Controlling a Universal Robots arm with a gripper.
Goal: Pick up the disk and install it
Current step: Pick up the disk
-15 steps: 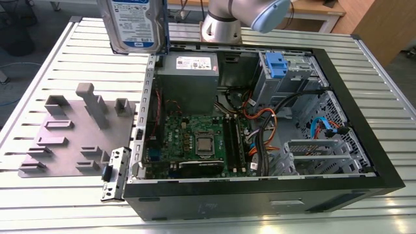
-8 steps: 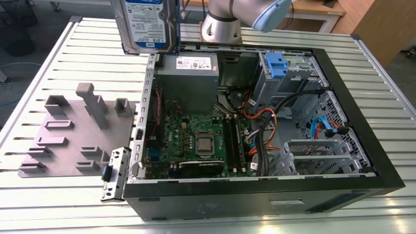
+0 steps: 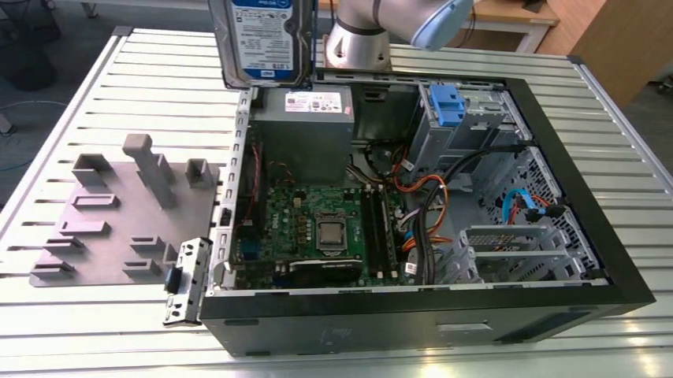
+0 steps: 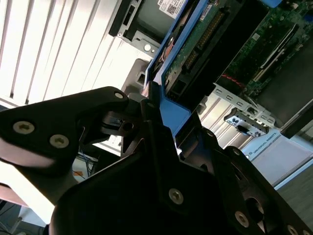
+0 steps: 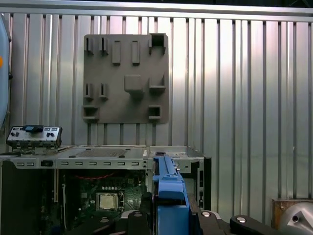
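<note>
Disk (image 3: 263, 39), a flat silver-grey hard drive with white-and-blue label and blue plastic side rails, is in my black gripper (image 4: 164, 117). Jaws are closed on it from both flat sides, with one blue rail sandwiched between them in both wrist views. Its green circuit-board side is visible in the second wrist view.

The drive hangs on edge, label facing the exterior camera, off the table. It sits over the far corner of the open black tower computer case (image 3: 421, 315), at the exterior view's left. Just below it inside the case is the large grey power-supply box (image 3: 305, 130) with a small white label. Green motherboard (image 3: 315, 228) lies on the camera side of that box.

Blue plastic latch (image 3: 447, 106) on its grey metal cage sits at the far side toward the exterior view's right, well apart from the disk. Grey plastic fixture plate (image 3: 116, 213) with upright blocks lies flat beside the case on the exterior view's left. Case and plate rest on the slatted aluminium table (image 3: 105, 79). My silver-and-blue arm (image 3: 368, 31) stands behind the case.
</note>
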